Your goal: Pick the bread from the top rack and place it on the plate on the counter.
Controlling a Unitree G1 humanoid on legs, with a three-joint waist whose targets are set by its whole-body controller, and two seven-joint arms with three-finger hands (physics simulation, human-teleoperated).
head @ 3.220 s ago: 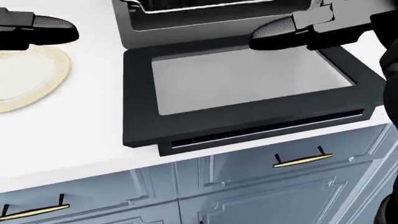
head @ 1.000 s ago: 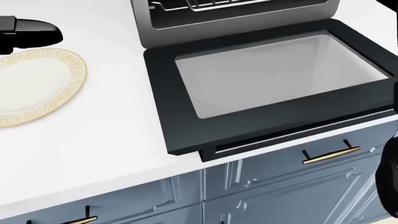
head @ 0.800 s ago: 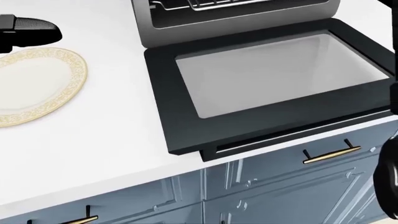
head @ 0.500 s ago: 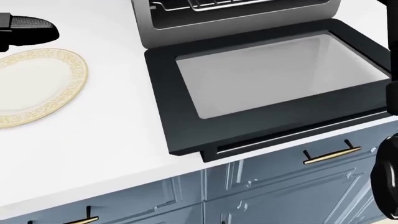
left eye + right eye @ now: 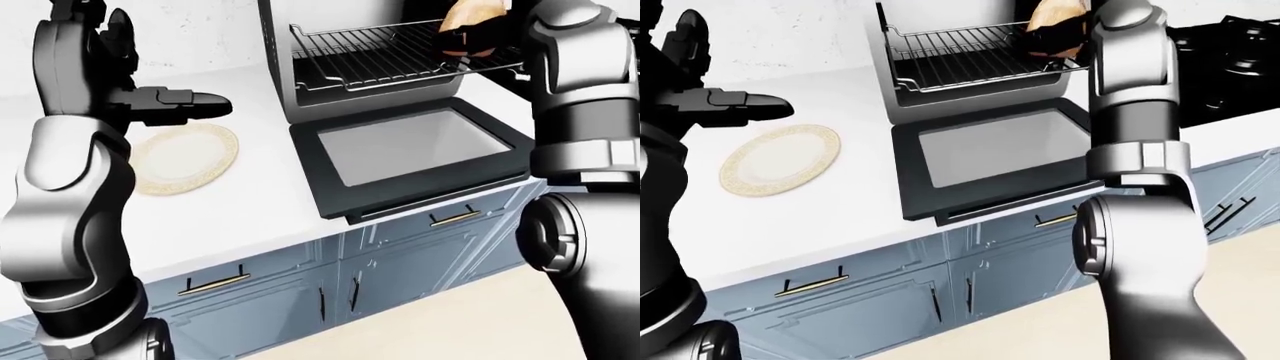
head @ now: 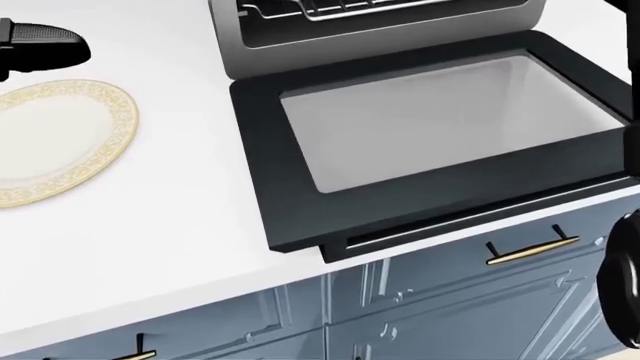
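- Fingers of your right hand [image 5: 478, 39] close round the bread [image 5: 470, 16] above the top rack [image 5: 385, 54].
- Your left hand [image 5: 190, 106] hovers over the plate [image 5: 185, 157], fingers extended, holding nothing.
- Toaster oven door [image 5: 410, 154] lies open on the counter [image 5: 240, 214].

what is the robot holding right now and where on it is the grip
The right hand is closed on the bread above the rack, gripping its lower part. The left hand is open and empty, hovering above the plate.
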